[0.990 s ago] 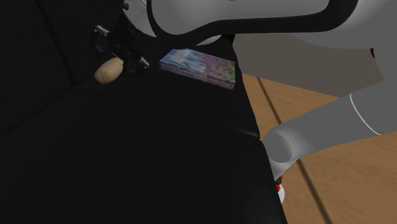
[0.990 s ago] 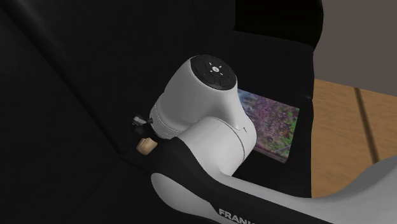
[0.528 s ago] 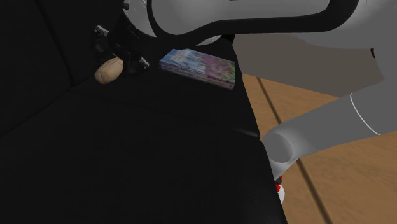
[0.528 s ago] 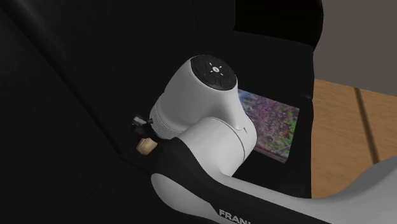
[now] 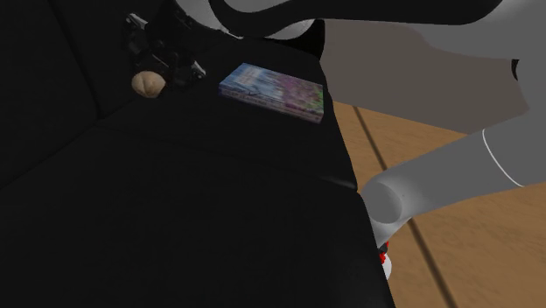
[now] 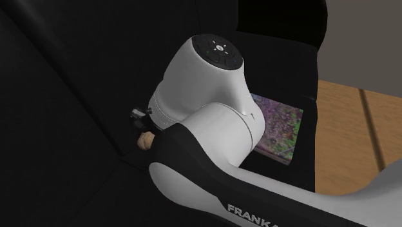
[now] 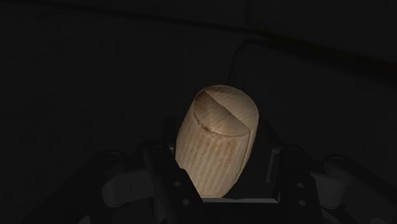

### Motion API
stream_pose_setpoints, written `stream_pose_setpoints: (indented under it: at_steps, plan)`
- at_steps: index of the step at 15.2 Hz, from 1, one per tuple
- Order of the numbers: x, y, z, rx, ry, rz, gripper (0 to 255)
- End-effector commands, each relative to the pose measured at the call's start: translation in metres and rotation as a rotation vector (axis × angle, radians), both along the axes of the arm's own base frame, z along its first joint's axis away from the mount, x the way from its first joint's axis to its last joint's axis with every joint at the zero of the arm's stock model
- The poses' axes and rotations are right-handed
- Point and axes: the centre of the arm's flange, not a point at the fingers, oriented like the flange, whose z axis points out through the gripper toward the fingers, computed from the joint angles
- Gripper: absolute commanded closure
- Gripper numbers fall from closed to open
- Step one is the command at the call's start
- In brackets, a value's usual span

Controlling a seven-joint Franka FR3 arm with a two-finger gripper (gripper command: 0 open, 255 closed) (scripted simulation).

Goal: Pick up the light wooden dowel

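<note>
Start at the shoulder view's left of the book (image 5: 273, 90), the one bright mark in that dark scene. There you had the light wooden dowel (image 5: 149, 83), well apart from the book and up near the seam where the black cushion (image 5: 192, 201) met the black back behind it. The gripper (image 7: 217, 170) was clamped on it, and the wrist view made that plain: the two black fingers (image 7: 280, 172) pressed the dowel's sides, its pale, striped body stood out between them, and its flat end faced away from the hand. By my reading you were past the grasp and into the lift. Whether the dowel was already free of the cushion I could not tell, since black on black hid any gap. The book itself lay flat with its colourful cover up, touched by nothing. To the shoulder view's right of the book the cushion ended and the wooden floor (image 5: 455, 236) began, with the arm (image 5: 455, 166) arching over it. The next move, as I judged it, called for a straight rise away from the cushion, a firm grip because a round, smooth piece may roll or slip between flat pads, and no swing toward the book until the dowel hung clear
</note>
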Motion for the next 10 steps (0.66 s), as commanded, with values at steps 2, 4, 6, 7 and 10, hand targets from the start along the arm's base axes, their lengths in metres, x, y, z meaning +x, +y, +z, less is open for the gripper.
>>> stream_pose_setpoints:
  at_steps: [2,4,6,7,10]
  plan:
    - [0.0,0.001,0.016,0.001,-0.002,0.001,255]
    - [0.0,0.001,0.027,0.001,-0.002,0.001,255]
    - [0.0,0.001,0.038,0.001,-0.002,0.001,255]
    - [0.0,0.001,0.043,0.001,-0.002,0.001,255]
    - [0.0,0.001,0.049,0.001,-0.002,0.001,255]
